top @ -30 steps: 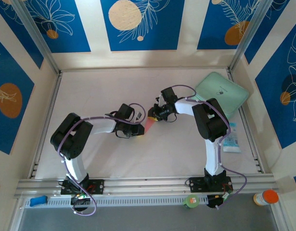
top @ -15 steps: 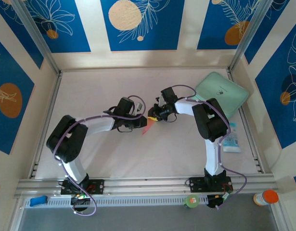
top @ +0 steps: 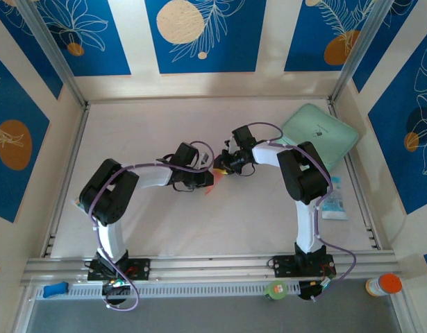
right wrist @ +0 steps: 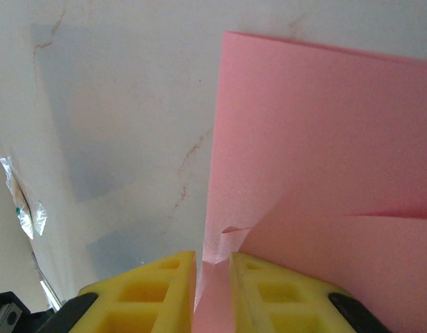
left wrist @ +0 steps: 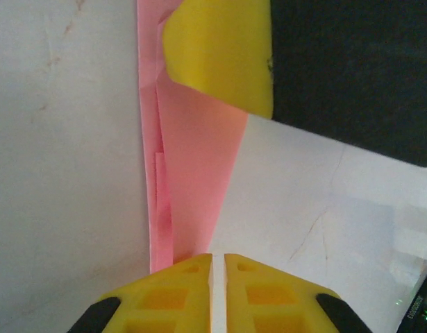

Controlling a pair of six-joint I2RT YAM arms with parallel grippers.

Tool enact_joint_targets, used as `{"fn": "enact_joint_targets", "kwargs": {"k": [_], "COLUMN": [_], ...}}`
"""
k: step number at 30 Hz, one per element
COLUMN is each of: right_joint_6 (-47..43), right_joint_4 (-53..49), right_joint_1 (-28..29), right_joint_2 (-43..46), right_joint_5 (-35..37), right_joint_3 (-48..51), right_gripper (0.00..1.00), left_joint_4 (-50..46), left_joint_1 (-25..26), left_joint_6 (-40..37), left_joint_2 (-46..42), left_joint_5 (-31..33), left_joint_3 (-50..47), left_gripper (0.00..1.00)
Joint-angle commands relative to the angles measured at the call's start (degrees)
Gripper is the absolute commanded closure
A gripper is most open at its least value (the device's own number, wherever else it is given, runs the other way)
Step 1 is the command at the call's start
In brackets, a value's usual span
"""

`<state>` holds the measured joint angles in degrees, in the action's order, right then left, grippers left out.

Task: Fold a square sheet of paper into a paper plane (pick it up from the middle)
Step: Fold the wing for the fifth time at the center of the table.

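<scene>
left gripper (left wrist: pixel 218 258) closer, closing on paper plane (left wrist: pixel 196 173) tip, right gripper (right wrist: pixel 212 255) unmoved

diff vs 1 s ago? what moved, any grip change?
Left pincer slid right, up against the pink paper, covering more of it from above; its jaws stand almost shut at the paper's narrow end, grip unclear. Unchanged: right pincer clamped on the paper, green pad.

We see a robotics lab test cell: a white table (top: pixel 199 222) boxed in by aluminium posts (top: pixel 55 59) and blue leaf-printed wall panels (top: pixel 199 48), with a left arm (top: pixel 110 201) and right arm (top: pixel 305 173) bolted to a rail (top: pixel 213 266) at its near edge.
</scene>
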<state>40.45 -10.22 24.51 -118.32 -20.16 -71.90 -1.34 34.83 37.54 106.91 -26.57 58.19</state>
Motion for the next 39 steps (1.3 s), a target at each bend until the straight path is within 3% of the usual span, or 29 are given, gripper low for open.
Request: {"fn": "enact_joint_targets", "kwargs": {"k": [1, 14, 22, 39], "right_joint_6": [-0.98, -0.76, -0.79, -0.66], "right_joint_4": [-3.89, -3.99, -4.11, -4.47], "right_joint_1": [-0.13, -0.17, -0.17, -0.17], "right_joint_2": [-2.44, -2.53, -2.44, -2.37], "right_joint_5": [3.46, 3.64, 3.73, 3.82], "right_joint_3": [0.10, 0.25, 0.34, 0.44], "right_gripper": [0.79, 0.79, 0.79, 0.79], "left_joint_4": [-3.11, -6.30, -6.43, -7.13], "left_joint_1": [0.77, 1.03, 1.64, 2.57], "left_joint_6": [-1.23, -2.38, -2.31, -2.23], "left_joint_2": [1.06, 1.52, -2.49, 2.03], "left_joint_5": [-0.59, 1.34, 1.44, 2.57], "left_joint_3": [0.62, 0.24, 2.07, 0.35], "left_gripper": [0.88, 0.91, 0.89, 0.90]}}
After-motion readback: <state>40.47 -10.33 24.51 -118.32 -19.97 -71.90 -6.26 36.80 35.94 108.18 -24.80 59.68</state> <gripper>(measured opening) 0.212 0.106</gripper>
